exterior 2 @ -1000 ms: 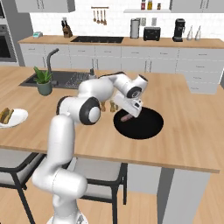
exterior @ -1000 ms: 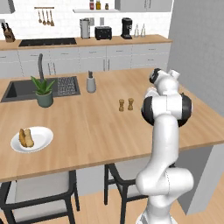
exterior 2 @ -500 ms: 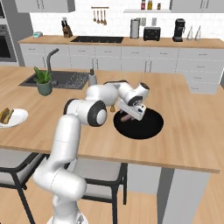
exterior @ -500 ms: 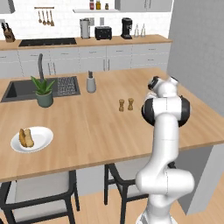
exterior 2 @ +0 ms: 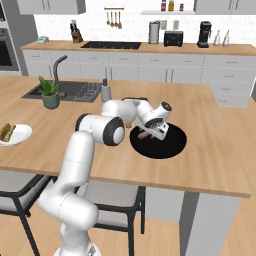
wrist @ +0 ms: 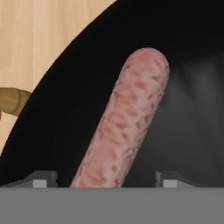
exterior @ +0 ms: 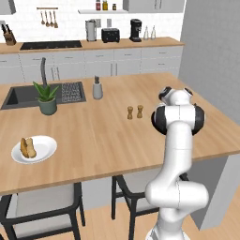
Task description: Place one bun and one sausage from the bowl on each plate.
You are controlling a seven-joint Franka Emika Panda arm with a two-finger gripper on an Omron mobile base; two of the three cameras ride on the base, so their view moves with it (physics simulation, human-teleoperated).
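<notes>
At centre frame of the right base view, the claw point(exterior 2: 159, 133), fingers spread, is straddling the sausage point(wrist: 124, 119) in the bowl point(exterior 2: 175, 145); closing comes next, then lifting towards a plate point(exterior: 42, 150).

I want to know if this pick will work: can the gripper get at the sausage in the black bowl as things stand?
Probably yes. The gripper sits low over the black bowl, one fingertip on each side of the sausage, jaws apart, and nothing lies between them and it.
</notes>
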